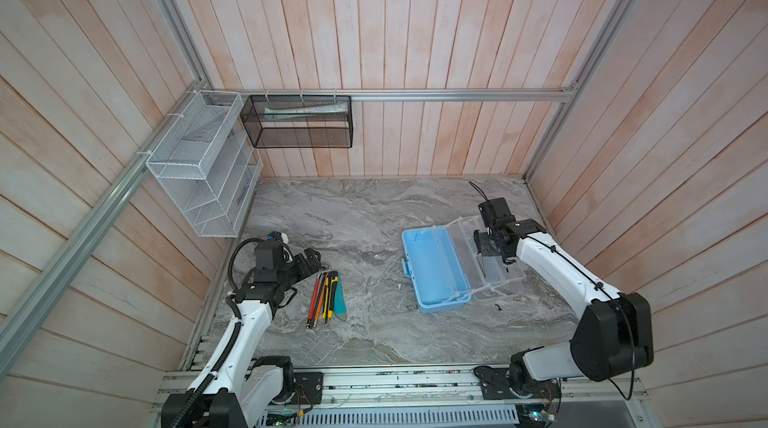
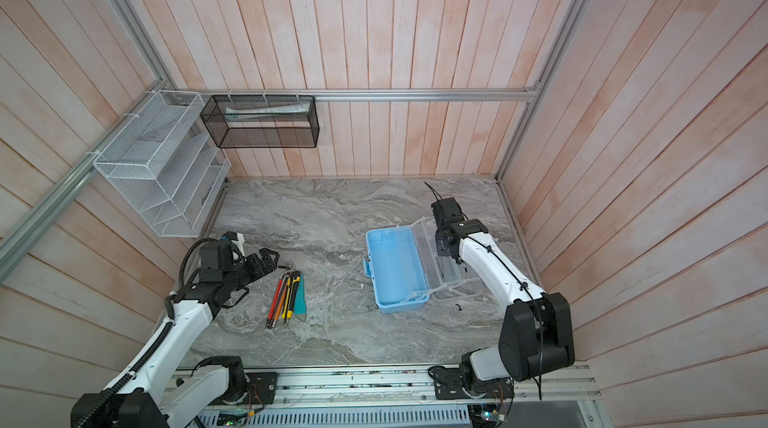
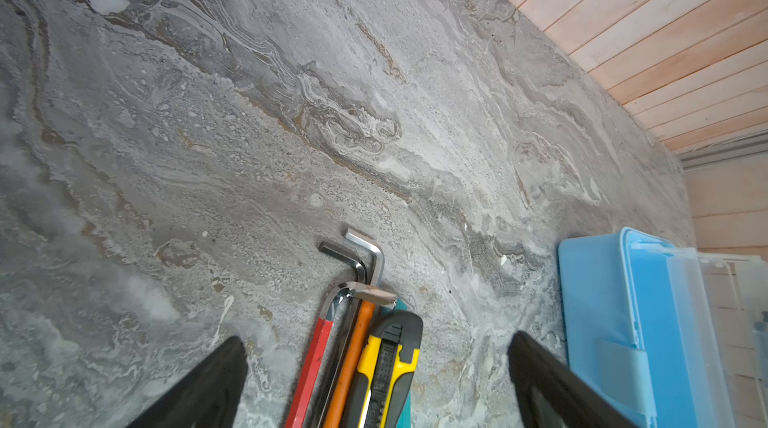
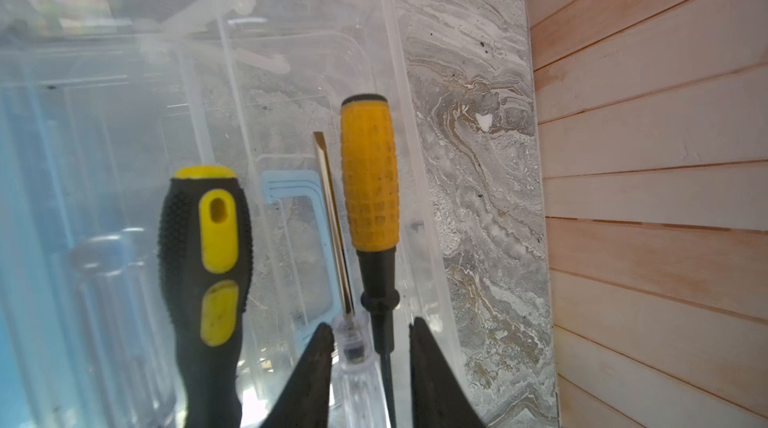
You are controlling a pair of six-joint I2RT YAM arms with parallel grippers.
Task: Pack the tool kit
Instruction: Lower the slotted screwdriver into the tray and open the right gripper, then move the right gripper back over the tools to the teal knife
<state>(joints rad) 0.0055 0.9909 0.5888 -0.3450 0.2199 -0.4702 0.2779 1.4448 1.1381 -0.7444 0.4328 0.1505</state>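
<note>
The tool kit's light blue box [image 1: 434,268] [image 2: 392,270] lies open at the right, its clear lid and tray [image 1: 494,263] [image 4: 390,51] folded out beside it. My right gripper [image 1: 484,253] [image 4: 371,324] hangs over the clear part. Its jaws stand slightly apart above a clear-handled screwdriver [image 4: 353,347] and the black shaft of an orange-handled one [image 4: 368,172]. A black-and-yellow screwdriver [image 4: 203,259] lies alongside. At the left, hex keys [image 3: 357,263] and a yellow utility knife [image 3: 386,372] lie bunched on the table [image 1: 324,295]. My left gripper [image 1: 309,261] [image 3: 376,336] is wide open just above that bunch.
A white wire mesh rack [image 1: 199,164] hangs on the left wall and a black mesh basket [image 1: 297,122] on the back wall. Wooden walls close three sides of the marble table [image 1: 357,218]. A small black scrap [image 1: 497,306] lies in front of the clear lid.
</note>
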